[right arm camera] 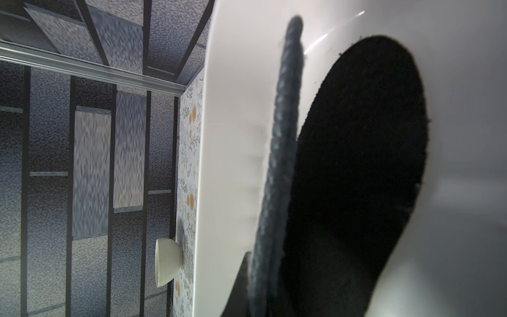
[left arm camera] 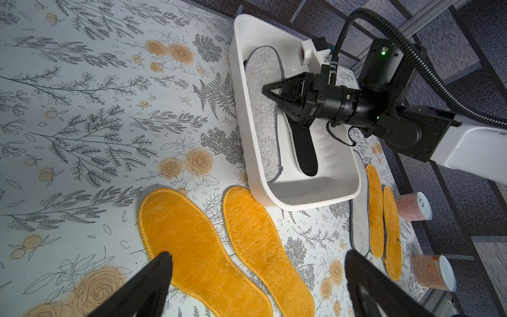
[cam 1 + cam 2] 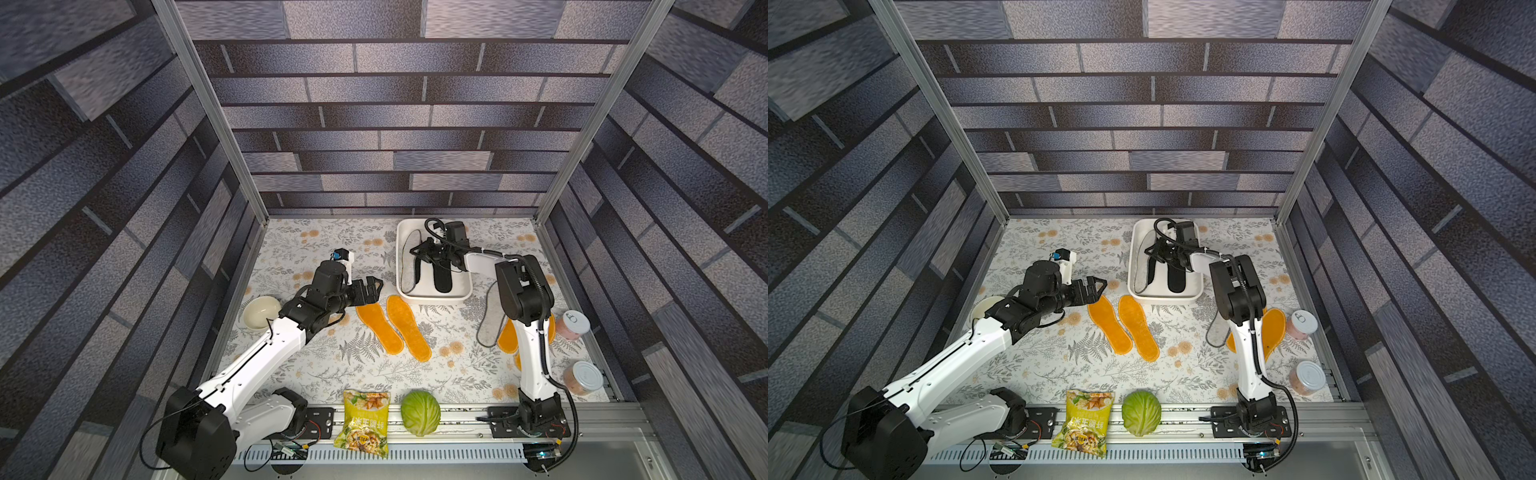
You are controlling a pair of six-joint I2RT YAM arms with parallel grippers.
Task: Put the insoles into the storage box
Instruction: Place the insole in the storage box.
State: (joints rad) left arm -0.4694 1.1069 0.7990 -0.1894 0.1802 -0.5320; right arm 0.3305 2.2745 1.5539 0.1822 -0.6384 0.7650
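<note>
The white storage box (image 3: pixel 432 297) (image 3: pixel 1165 296) stands at the back of the table. Inside it a light grey insole (image 2: pixel 263 109) leans on the wall and a black insole (image 3: pixel 442 278) (image 2: pixel 307 153) lies flat. My right gripper (image 3: pixel 415 251) (image 2: pixel 266 92) is down in the box, shut on the grey insole's dark edging (image 1: pixel 277 164). Two orange insoles (image 3: pixel 380 328) (image 3: pixel 409 328) lie side by side in front of the box. My left gripper (image 3: pixel 372 289) (image 2: pixel 258 255) hovers open over their ends. Two more orange insoles (image 2: pixel 375 211) and a grey one (image 2: pixel 359 227) lie near the right arm, partly hidden.
A cream bowl (image 3: pixel 262 311) sits beside the left arm. Two cans (image 3: pixel 575 324) (image 3: pixel 584 376) stand at the table's right edge. A snack bag (image 3: pixel 365 424) and a cabbage (image 3: pixel 420 413) lie on the front rail.
</note>
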